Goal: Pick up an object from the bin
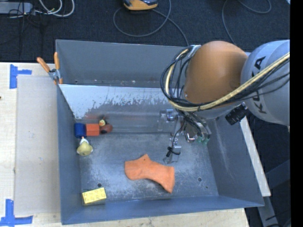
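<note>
Orange soft lump (pixel 149 172) lies just beside the gripper (pixel 171 155); wrist cables (pixel 188 128) clutter it, open or closed unreadable

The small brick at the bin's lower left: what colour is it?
The brick is yellow, camera view.

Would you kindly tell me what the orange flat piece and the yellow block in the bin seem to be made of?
Orange flat piece: probably soft foam, rubber or cloth, matte; its outline is irregular and wavy, with no gloss. Yellow block: likely hard plastic; straight edges, square corners, even colour.
</note>
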Controlling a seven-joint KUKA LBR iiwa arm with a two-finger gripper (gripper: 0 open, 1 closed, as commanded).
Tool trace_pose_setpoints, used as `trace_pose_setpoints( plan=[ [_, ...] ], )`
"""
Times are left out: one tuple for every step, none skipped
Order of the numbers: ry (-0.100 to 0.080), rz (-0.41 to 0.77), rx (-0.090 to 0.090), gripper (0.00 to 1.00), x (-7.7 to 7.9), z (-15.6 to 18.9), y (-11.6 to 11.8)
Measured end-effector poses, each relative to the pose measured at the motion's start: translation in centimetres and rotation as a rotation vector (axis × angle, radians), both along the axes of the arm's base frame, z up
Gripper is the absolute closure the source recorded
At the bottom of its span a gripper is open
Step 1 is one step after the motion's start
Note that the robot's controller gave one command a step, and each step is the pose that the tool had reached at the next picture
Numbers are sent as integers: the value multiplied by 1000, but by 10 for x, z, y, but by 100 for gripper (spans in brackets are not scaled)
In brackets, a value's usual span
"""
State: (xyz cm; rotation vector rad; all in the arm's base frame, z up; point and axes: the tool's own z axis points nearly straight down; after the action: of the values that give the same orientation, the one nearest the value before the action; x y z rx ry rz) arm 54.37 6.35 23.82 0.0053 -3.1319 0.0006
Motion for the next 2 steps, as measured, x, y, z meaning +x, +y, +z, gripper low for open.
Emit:
trace_pose_setpoints(
  plan=[
    [-9, -2, 1, 0, 1, 4, 0],
    [-12, 63, 1, 0, -21, -23, -2]
  ],
)
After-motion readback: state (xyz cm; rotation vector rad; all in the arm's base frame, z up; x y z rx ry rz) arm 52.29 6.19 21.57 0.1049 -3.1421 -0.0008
